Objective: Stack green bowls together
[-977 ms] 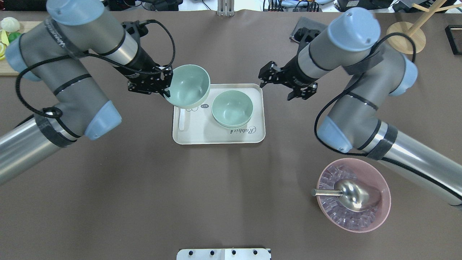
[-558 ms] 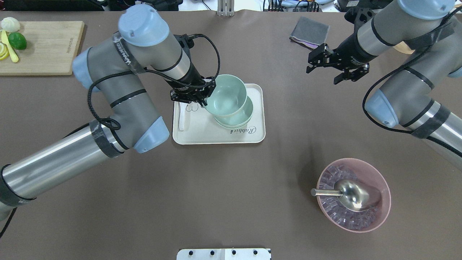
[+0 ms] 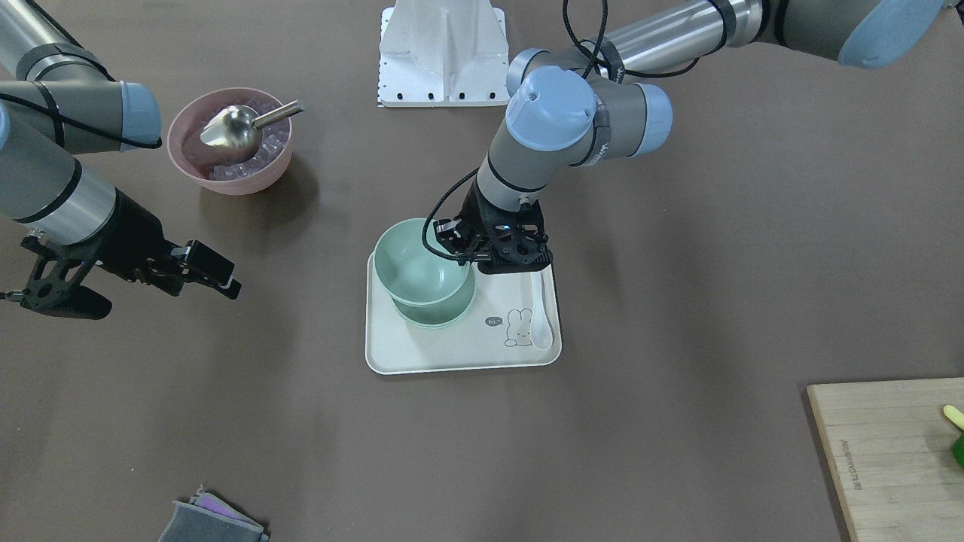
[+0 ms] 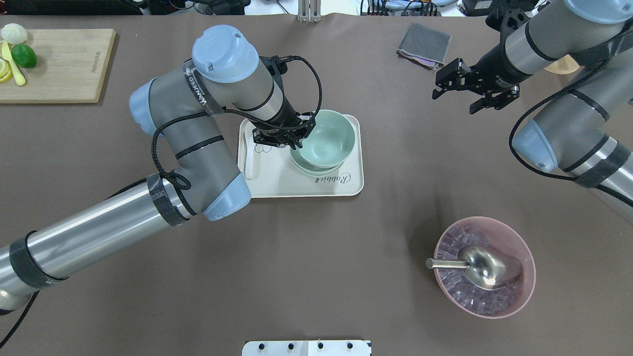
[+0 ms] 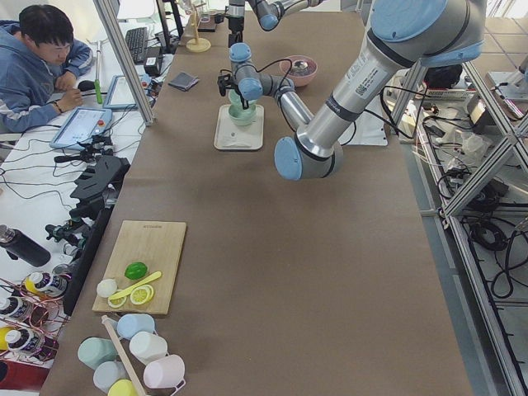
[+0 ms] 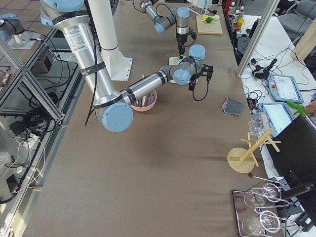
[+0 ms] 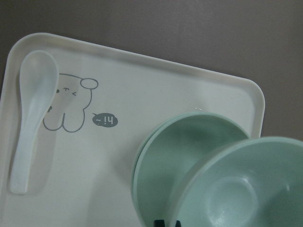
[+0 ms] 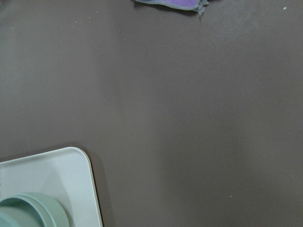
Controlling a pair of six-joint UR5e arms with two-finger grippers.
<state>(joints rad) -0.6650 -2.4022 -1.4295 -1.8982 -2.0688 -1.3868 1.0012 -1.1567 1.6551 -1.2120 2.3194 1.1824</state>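
Pinching the rim of a bowl [image 4: 329, 137] in left claw [image 4: 298, 140], bowl just ahead of the fingertips, sitting over stack [image 4: 320, 171] directly beneath on tray [image 4: 296, 185]. Spread wide and empty at right claw [image 3: 169, 297], well apart from bowls.

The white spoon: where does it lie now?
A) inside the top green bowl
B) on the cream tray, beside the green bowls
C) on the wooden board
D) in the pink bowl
B: the white spoon lies flat on the tray, beside the green bowls and not touching them; the pink bowl holds a metal scoop instead.
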